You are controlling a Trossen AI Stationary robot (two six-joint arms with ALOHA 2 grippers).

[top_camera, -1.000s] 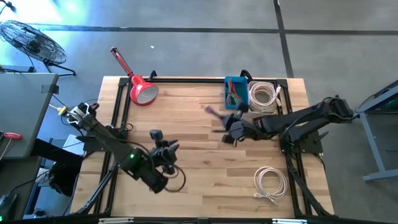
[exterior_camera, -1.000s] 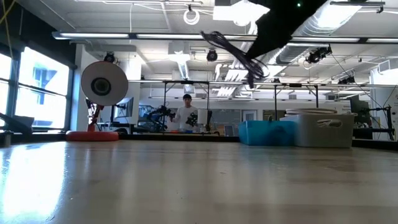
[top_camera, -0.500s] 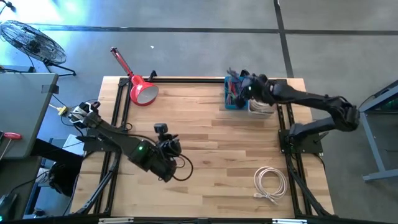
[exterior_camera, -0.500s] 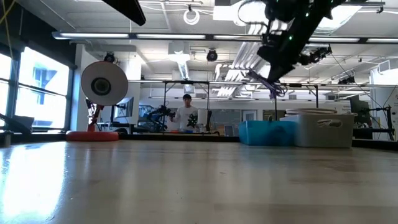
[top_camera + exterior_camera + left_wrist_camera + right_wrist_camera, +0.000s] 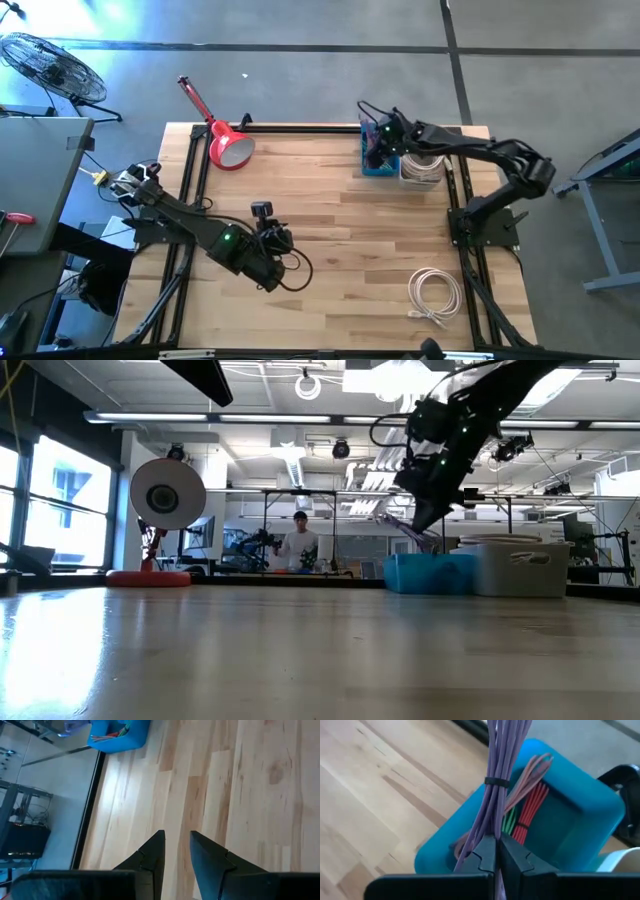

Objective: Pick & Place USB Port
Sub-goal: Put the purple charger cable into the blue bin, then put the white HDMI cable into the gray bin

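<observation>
Since the earlier frame the right gripper [image 5: 496,854] has swung to the blue bin [image 5: 378,160] at upper right, clamped on the purple cable bundle [image 5: 496,785]; light, floppy, best pinched near its tie; left gripper [image 5: 176,851] slightly parted, holding nothing.

One camera looked straight down over the desk [image 5: 330,250]; another sat level at desk height; both saw the blue bin [image 5: 378,150].

The cable bundle [image 5: 496,775] is purple, tied with a dark band. The bin [image 5: 570,827] is bright blue, with red and green cables [image 5: 527,807] inside. The desk [image 5: 330,260] is light wood with darker stripes. The lamp [image 5: 228,147] is red. The cable coil [image 5: 435,295] is white.
</observation>
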